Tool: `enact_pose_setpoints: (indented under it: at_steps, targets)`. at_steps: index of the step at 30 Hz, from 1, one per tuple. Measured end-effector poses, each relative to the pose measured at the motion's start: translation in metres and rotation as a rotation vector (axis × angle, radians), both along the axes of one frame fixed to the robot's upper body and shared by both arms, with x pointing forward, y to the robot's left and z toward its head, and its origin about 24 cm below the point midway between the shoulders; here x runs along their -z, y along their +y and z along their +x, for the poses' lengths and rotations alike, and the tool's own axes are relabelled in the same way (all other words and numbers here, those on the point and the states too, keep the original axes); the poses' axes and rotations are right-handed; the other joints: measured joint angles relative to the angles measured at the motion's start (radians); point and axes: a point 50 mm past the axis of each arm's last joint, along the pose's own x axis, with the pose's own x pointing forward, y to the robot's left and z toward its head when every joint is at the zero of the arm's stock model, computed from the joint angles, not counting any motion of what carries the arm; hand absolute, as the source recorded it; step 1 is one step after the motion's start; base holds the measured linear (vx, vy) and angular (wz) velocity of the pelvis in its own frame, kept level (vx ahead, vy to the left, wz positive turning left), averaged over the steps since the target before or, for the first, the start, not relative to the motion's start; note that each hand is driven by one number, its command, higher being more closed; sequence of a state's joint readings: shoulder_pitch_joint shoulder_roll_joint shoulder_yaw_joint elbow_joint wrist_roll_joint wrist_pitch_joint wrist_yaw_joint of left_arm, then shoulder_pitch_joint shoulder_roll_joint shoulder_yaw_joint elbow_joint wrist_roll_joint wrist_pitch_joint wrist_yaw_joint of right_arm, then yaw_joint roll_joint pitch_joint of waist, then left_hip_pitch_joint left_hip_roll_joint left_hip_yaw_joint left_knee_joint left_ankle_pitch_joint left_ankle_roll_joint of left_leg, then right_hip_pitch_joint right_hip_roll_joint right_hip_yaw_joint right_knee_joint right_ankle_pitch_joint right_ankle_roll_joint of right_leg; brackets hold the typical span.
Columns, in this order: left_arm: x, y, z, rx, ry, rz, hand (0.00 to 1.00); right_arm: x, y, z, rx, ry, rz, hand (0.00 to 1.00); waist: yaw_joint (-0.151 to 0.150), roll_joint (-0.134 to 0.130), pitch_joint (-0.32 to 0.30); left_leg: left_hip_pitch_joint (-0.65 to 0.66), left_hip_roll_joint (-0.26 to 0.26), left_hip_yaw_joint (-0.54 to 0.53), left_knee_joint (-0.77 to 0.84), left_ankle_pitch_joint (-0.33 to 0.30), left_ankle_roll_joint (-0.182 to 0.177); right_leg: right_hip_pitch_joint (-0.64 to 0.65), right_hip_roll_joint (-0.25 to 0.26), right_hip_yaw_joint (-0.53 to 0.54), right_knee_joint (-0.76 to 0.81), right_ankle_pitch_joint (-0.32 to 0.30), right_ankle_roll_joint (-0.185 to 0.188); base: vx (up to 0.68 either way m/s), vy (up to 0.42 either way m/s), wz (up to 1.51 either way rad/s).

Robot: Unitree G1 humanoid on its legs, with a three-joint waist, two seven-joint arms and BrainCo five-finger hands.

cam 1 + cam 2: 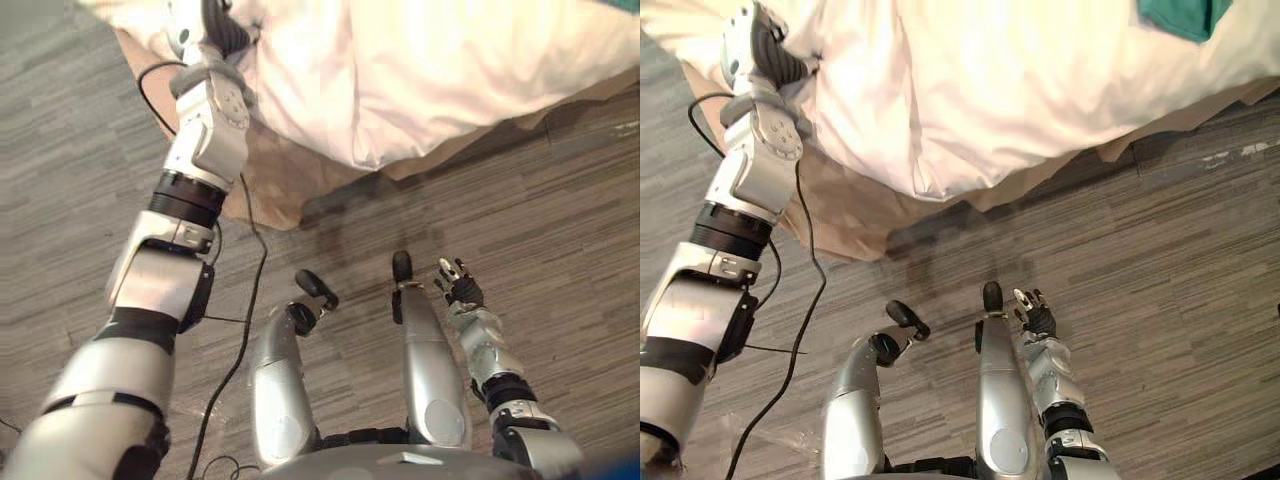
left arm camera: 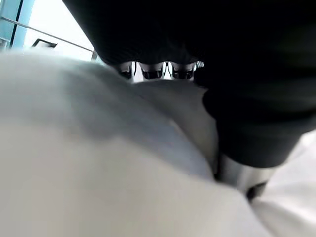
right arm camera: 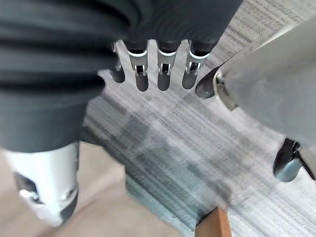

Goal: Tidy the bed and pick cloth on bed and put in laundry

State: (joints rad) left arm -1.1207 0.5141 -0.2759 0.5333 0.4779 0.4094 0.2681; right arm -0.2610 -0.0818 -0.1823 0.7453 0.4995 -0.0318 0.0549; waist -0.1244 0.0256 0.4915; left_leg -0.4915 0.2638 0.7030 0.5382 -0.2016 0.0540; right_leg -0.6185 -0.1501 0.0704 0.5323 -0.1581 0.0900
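Duvet (image 1: pixel 970 90) at 12 o'clock; L hand (image 1: pixel 768 48) sunk in its 11 o'clock edge, prob. to straighten; grip can't tell. R hand (image 1: pixel 460 290) slack, empty, 5 o'clock.

Grey wood-look plank floor (image 1: pixel 560 200) with fine darker streaks throughout.

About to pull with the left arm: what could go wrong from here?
The left hand is on the white duvet, which overhangs the edge of the bed: a pull toward the robot may drag it onto the floor. The green cloth lies far across, so a long reach could upset balance.
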Motion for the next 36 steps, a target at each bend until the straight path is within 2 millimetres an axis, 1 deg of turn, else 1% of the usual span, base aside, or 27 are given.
enact_pose_setpoints:
  at_steps: [2, 3, 5, 6, 9, 10, 11, 12, 14, 15, 17, 18, 20, 21, 22, 24, 25, 26, 27, 29, 30, 31, 32, 33, 34, 35, 36]
  targets:
    - [0.008, 0.003, 0.001, 0.008, 0.033, -0.01, 1.0, 0.001, 0.0, -0.001, -0.006, 0.006, -0.013, 0.0, -0.001, 0.002, -0.001, 0.024, -0.01, 0.001, -0.016, 0.004, -0.003, 0.02, -0.006, -0.002, -0.005, 0.0, 0.0, 0.04, 0.0, 0.02]
    - [0.02, 0.005, 0.002, 0.032, 0.081, -0.038, 1.0, 0.004, -0.004, -0.006, -0.009, 0.022, -0.04, 0.0, 0.001, 0.012, -0.008, 0.061, -0.032, 0.0, -0.05, 0.015, -0.004, 0.054, -0.019, -0.01, -0.016, -0.001, 0.001, 0.04, -0.016, 0.14]
    - [0.03, 0.006, 0.002, 0.059, 0.106, -0.054, 1.0, 0.008, -0.009, -0.011, -0.007, 0.045, -0.067, 0.0, 0.002, 0.027, -0.017, 0.082, -0.047, -0.002, -0.074, 0.025, -0.005, 0.079, -0.028, -0.019, -0.03, -0.002, 0.002, 0.04, -0.021, 0.14]
    - [0.039, 0.008, 0.002, 0.083, 0.123, -0.074, 1.0, 0.011, -0.013, -0.016, 0.001, 0.066, -0.086, 0.0, 0.006, 0.036, -0.022, 0.105, -0.058, -0.004, -0.092, 0.031, -0.007, 0.101, -0.034, -0.024, -0.035, -0.002, 0.004, 0.02, -0.015, 0.09]
    - [0.055, 0.011, 0.0, 0.121, 0.127, -0.101, 1.0, 0.019, -0.015, -0.026, -0.003, 0.108, -0.114, 0.0, 0.011, 0.039, -0.025, 0.161, -0.076, -0.012, -0.132, 0.044, -0.012, 0.158, -0.044, -0.04, -0.05, -0.005, 0.006, 0.02, -0.028, 0.12]
    - [0.063, 0.012, -0.003, 0.148, 0.124, -0.102, 1.0, 0.024, -0.017, -0.033, 0.007, 0.139, -0.121, 0.0, 0.014, 0.045, -0.043, 0.172, -0.08, -0.027, -0.15, 0.048, -0.016, 0.183, -0.046, -0.06, -0.067, -0.006, 0.006, 0.02, -0.044, 0.21]
    - [0.074, 0.012, -0.007, 0.176, 0.13, -0.102, 1.0, 0.03, -0.02, -0.042, 0.018, 0.179, -0.124, 0.0, 0.026, 0.043, -0.072, 0.179, -0.086, -0.033, -0.168, 0.055, -0.018, 0.194, -0.049, -0.071, -0.077, -0.007, 0.006, 0.03, -0.04, 0.24]
    - [0.08, 0.012, -0.008, 0.188, 0.138, -0.103, 1.0, 0.034, -0.022, -0.047, 0.024, 0.2, -0.127, 0.0, 0.032, 0.042, -0.085, 0.184, -0.089, -0.037, -0.178, 0.059, -0.02, 0.204, -0.05, -0.078, -0.083, -0.008, 0.005, 0.06, -0.042, 0.32]
    - [0.111, 0.018, -0.016, 0.209, 0.193, -0.1, 1.0, 0.046, -0.023, -0.064, 0.03, 0.284, -0.124, 0.0, 0.044, 0.04, -0.127, 0.217, -0.094, -0.071, -0.202, 0.069, -0.027, 0.271, -0.053, -0.121, -0.118, -0.009, 0.005, 0.08, -0.04, 0.36]
    - [0.119, 0.019, -0.018, 0.214, 0.211, -0.101, 1.0, 0.049, -0.023, -0.069, 0.032, 0.303, -0.124, 0.0, 0.051, 0.036, -0.138, 0.227, -0.095, -0.074, -0.208, 0.07, -0.03, 0.286, -0.052, -0.127, -0.127, -0.009, 0.004, 0.09, -0.03, 0.25]
    - [0.152, 0.024, -0.031, 0.244, 0.27, -0.108, 1.0, 0.062, -0.021, -0.088, 0.038, 0.388, -0.107, 0.0, 0.075, 0.021, -0.187, 0.269, -0.103, -0.095, -0.241, 0.078, -0.041, 0.353, -0.05, -0.155, -0.173, -0.009, 0.004, 0.11, -0.02, 0.21]
    - [0.159, 0.025, -0.034, 0.253, 0.281, -0.114, 1.0, 0.066, -0.02, -0.093, 0.039, 0.41, -0.1, 0.0, 0.075, 0.017, -0.199, 0.279, -0.106, -0.101, -0.246, 0.08, -0.044, 0.37, -0.05, -0.163, -0.185, -0.009, 0.004, 0.13, -0.017, 0.25]
    - [0.18, 0.026, -0.049, 0.288, 0.296, -0.147, 1.0, 0.079, -0.014, -0.114, 0.042, 0.499, -0.069, 0.0, 0.073, 0.002, -0.238, 0.326, -0.114, -0.124, -0.281, 0.089, -0.058, 0.45, -0.043, -0.191, -0.251, -0.003, 0.007, 0.14, -0.025, 0.23]
    - [0.185, 0.026, -0.052, 0.295, 0.303, -0.152, 0.0, 0.083, -0.014, -0.12, 0.042, 0.524, -0.064, 0.0, 0.07, -0.001, -0.249, 0.337, -0.118, -0.133, -0.294, 0.093, -0.063, 0.47, -0.041, -0.199, -0.271, 0.0, 0.007, 0.15, -0.043, 0.24]
    - [0.198, 0.026, -0.059, 0.306, 0.329, -0.165, 0.0, 0.09, -0.015, -0.133, 0.05, 0.579, -0.056, 0.0, 0.064, -0.001, -0.274, 0.357, -0.125, -0.147, -0.32, 0.101, -0.07, 0.508, -0.033, -0.219, -0.309, 0.006, 0.006, 0.16, -0.059, 0.26]
    - [0.219, 0.027, -0.072, 0.306, 0.37, -0.208, 0.0, 0.098, -0.016, -0.152, 0.066, 0.654, -0.038, 0.0, 0.062, -0.001, -0.287, 0.409, -0.134, -0.17, -0.366, 0.114, -0.084, 0.578, -0.023, -0.238, -0.365, 0.016, 0.005, 0.18, -0.067, 0.21]
    - [0.226, 0.029, -0.077, 0.299, 0.387, -0.223, 0.0, 0.1, -0.016, -0.156, 0.066, 0.673, -0.034, 0.0, 0.06, -0.001, -0.291, 0.422, -0.138, -0.177, -0.383, 0.12, -0.089, 0.595, -0.021, -0.244, -0.379, 0.018, 0.004, 0.15, -0.067, 0.16]
    - [0.239, 0.028, -0.085, 0.292, 0.413, -0.253, 0.0, 0.104, -0.016, -0.164, 0.065, 0.704, -0.028, 0.0, 0.06, 0.0, -0.308, 0.438, -0.144, -0.194, -0.417, 0.134, -0.096, 0.612, -0.014, -0.252, -0.399, 0.02, 0.001, 0.18, -0.087, 0.18]
    - [0.253, 0.026, -0.094, 0.277, 0.439, -0.294, 0.0, 0.106, -0.015, -0.17, 0.062, 0.727, -0.019, 0.0, 0.06, 0.004, -0.32, 0.466, -0.144, -0.208, -0.456, 0.149, -0.108, 0.637, -0.001, -0.259, -0.416, 0.026, -0.001, 0.18, -0.087, 0.16]
    - [0.264, 0.024, -0.101, 0.259, 0.46, -0.337, 0.0, 0.107, -0.016, -0.174, 0.057, 0.739, -0.021, 0.0, 0.059, 0.004, -0.335, 0.487, -0.144, -0.226, -0.48, 0.154, -0.116, 0.658, 0.011, -0.276, -0.421, 0.026, -0.001, 0.16, -0.066, 0.17]
    - [0.278, 0.02, -0.11, 0.235, 0.483, -0.377, 0.0, 0.109, -0.016, -0.179, 0.052, 0.758, -0.016, 0.0, 0.059, 0.0, -0.345, 0.522, -0.135, -0.251, -0.499, 0.162, -0.127, 0.694, 0.025, -0.289, -0.422, 0.028, -0.003, 0.17, -0.071, 0.27]
    - [0.285, 0.018, -0.114, 0.225, 0.496, -0.396, 0.0, 0.11, -0.016, -0.181, 0.052, 0.768, -0.014, 0.0, 0.059, 0.0, -0.351, 0.534, -0.13, -0.26, -0.503, 0.162, -0.128, 0.708, 0.03, -0.296, -0.421, 0.029, -0.006, 0.22, -0.096, 0.36]
    - [0.301, 0.017, -0.126, 0.193, 0.543, -0.448, 0.0, 0.111, -0.016, -0.185, 0.053, 0.786, -0.012, 0.0, 0.06, 0.0, -0.366, 0.549, -0.12, -0.281, -0.501, 0.162, -0.128, 0.729, 0.041, -0.307, -0.414, 0.034, -0.014, 0.15, -0.069, 0.25]
    - [0.311, 0.017, -0.134, 0.166, 0.567, -0.484, 0.0, 0.112, -0.017, -0.187, 0.049, 0.792, -0.013, 0.0, 0.061, 0.001, -0.372, 0.559, -0.115, -0.285, -0.5, 0.162, -0.128, 0.736, 0.045, -0.307, -0.401, 0.035, -0.015, 0.23, -0.132, 0.29]
    - [0.339, 0.016, -0.159, 0.08, 0.637, -0.601, 0.0, 0.111, -0.023, -0.188, 0.045, 0.795, -0.031, 0.0, 0.06, 0.023, -0.379, 0.579, -0.073, -0.304, -0.487, 0.163, -0.127, 0.706, 0.062, -0.307, -0.278, 0.031, -0.016, 0.16, -0.097, 0.2]
    - [0.349, 0.014, -0.168, 0.043, 0.66, -0.651, 0.0, 0.11, -0.027, -0.189, 0.05, 0.795, -0.038, 0.0, 0.055, 0.051, -0.372, 0.582, -0.044, -0.308, -0.478, 0.161, -0.128, 0.666, 0.077, -0.304, -0.235, 0.001, -0.027, 0.18, -0.172, 0.19]
    - [0.366, 0.019, -0.187, -0.049, 0.702, -0.712, 0.0, 0.11, -0.03, -0.191, 0.047, 0.798, -0.05, 0.0, 0.06, 0.062, -0.389, 0.585, -0.024, -0.324, -0.481, 0.161, -0.13, 0.692, 0.114, -0.308, -0.427, -0.005, -0.026, 0.15, -0.153, 0.14]
